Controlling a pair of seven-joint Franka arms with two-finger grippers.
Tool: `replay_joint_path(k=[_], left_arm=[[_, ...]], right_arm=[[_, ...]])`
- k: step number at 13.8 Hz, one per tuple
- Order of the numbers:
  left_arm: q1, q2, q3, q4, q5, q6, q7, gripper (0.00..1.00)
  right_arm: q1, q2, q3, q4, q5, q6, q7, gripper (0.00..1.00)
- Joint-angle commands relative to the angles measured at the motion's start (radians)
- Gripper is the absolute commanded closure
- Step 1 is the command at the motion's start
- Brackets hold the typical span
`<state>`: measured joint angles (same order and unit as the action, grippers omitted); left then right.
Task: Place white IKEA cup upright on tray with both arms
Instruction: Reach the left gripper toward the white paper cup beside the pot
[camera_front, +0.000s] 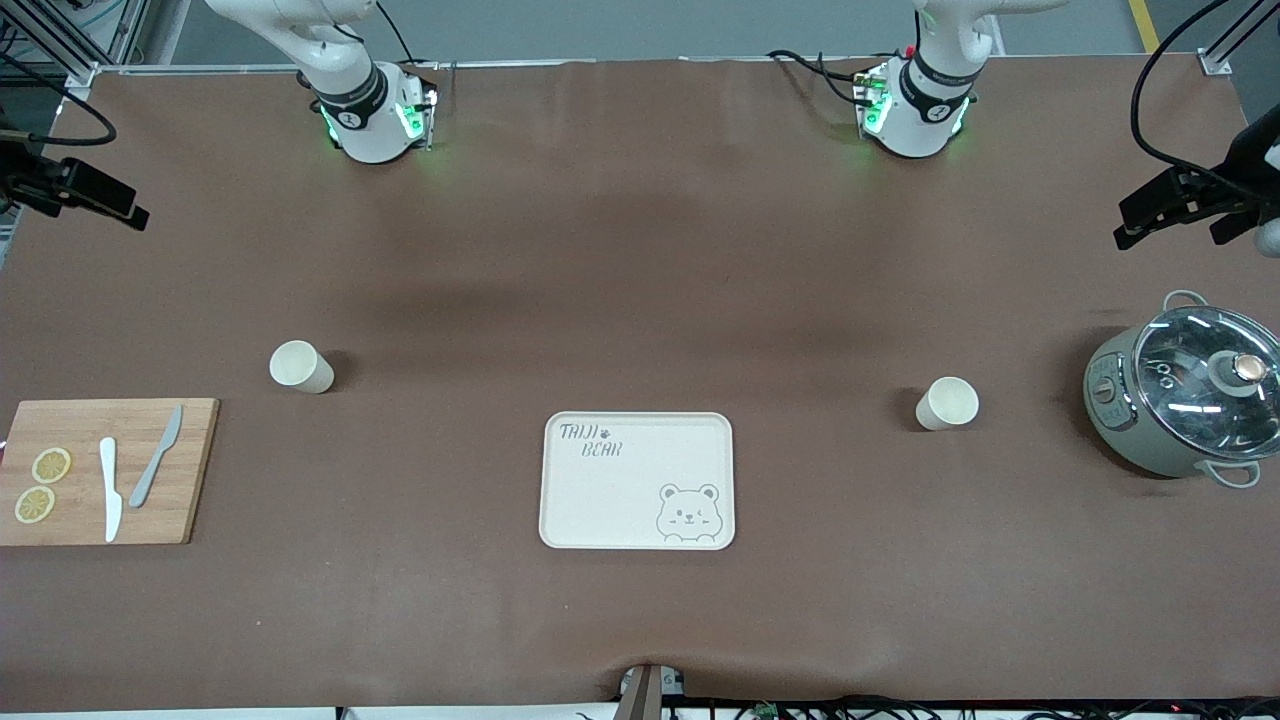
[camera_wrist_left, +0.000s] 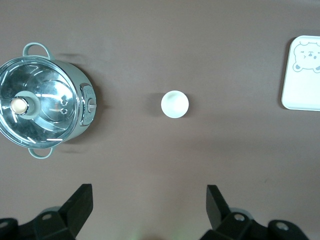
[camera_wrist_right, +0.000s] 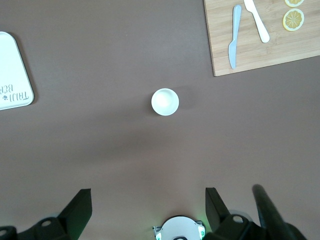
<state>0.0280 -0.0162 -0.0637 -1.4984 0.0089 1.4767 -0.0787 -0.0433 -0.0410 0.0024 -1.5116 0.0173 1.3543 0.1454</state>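
Note:
Two white cups stand upright on the brown table, mouths up. One cup is toward the right arm's end and shows in the right wrist view. The other cup is toward the left arm's end and shows in the left wrist view. The cream bear tray lies between them, nearer the front camera, with nothing on it. My left gripper is open and empty, high above its cup. My right gripper is open and empty, high above the other cup.
A wooden cutting board with two knives and lemon slices lies at the right arm's end. A grey-green pot with a glass lid stands at the left arm's end. The arm bases stand along the table's edge farthest from the front camera.

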Motion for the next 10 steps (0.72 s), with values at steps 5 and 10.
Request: replay_joint_path(k=[5, 10], left_arm=[[0.029, 0.03, -0.005, -0.167, 0.005, 0.12, -0.012, 0.0], [0.036, 0.051, -0.007, -0.399, 0.006, 0.471, -0.01, 0.0]], right_arm=[[-0.02, 0.003, 0.008, 0.004, 0.016, -0.004, -0.001, 0.0], [-0.017, 0.019, 0.007, 0.019, 0.018, -0.003, -0.003, 0.0]])
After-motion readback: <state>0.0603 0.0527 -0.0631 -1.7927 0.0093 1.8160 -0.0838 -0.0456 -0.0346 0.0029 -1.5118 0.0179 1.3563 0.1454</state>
